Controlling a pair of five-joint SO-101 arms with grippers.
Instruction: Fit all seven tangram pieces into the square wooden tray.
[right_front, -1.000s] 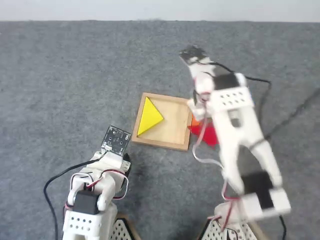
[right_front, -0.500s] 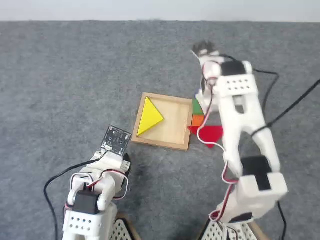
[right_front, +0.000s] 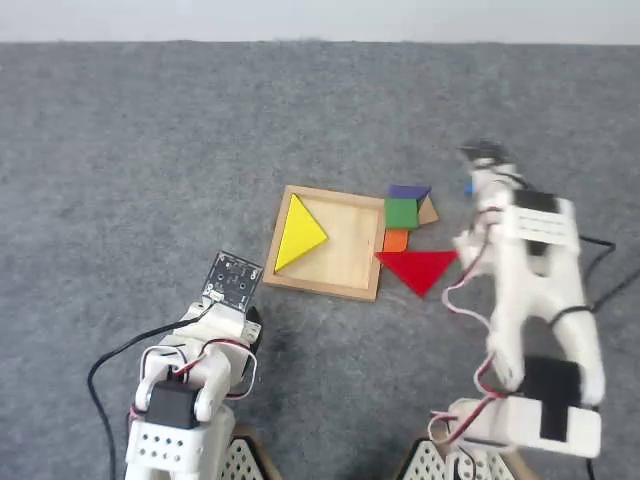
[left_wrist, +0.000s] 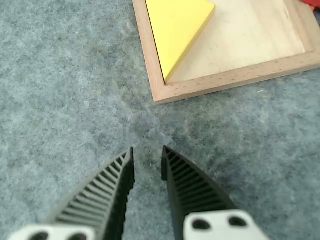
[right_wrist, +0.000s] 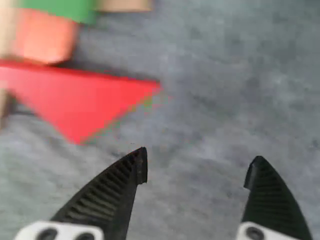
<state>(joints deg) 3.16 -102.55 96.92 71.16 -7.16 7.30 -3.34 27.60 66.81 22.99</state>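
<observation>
Yellow triangle (right_front: 298, 232) in tray (right_front: 347, 248), red triangle (right_front: 418, 268) outside

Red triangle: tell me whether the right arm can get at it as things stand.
Probably yes. The right gripper hangs open over bare carpet just beside the red triangle, with nothing between them.

Lab bench: two robot arms (right_front: 530, 280), grey felt tabletop (right_front: 120, 150), bare wall (right_front: 300, 20).

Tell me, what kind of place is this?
Probably a robot test bench: a left arm and a right arm on a grey mat, with a puzzle tray holding a yellow triangle.
</observation>
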